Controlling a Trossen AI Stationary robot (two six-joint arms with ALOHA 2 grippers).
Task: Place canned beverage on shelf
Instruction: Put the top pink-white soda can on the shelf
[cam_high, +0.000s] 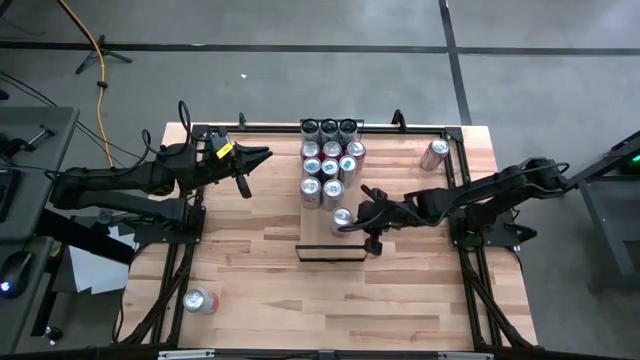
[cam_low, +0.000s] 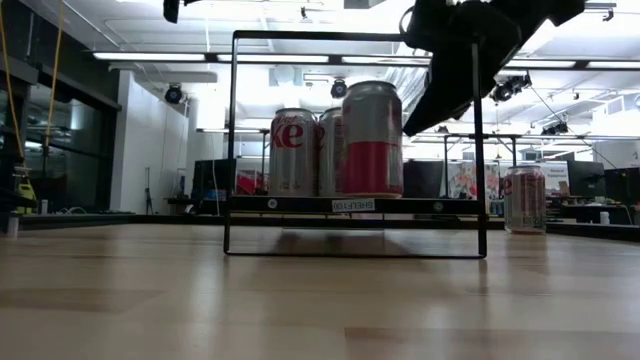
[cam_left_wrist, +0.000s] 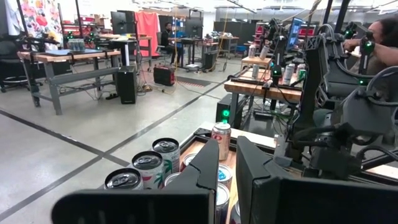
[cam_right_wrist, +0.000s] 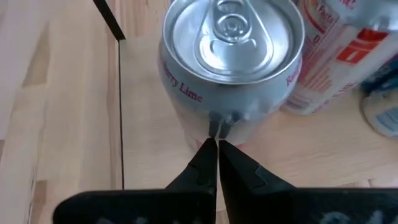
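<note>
A smooth silver can (cam_right_wrist: 231, 68) with a pull-tab top stands upright on the pale wooden shelf (cam_high: 318, 241), at the front of the packed cans (cam_high: 330, 160). The right gripper (cam_right_wrist: 217, 152), fingertips pressed together, sits just beside its wall. Bare shelf lies toward the black edge bar (cam_high: 330, 258). The left gripper (cam_high: 252, 157) waits nearby, narrowly parted.

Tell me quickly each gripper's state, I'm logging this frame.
Left gripper: fingers slightly apart, holding nothing, beside the can cluster.
Right gripper: shut, empty, fingertips right beside the upright can on the shelf.
</note>
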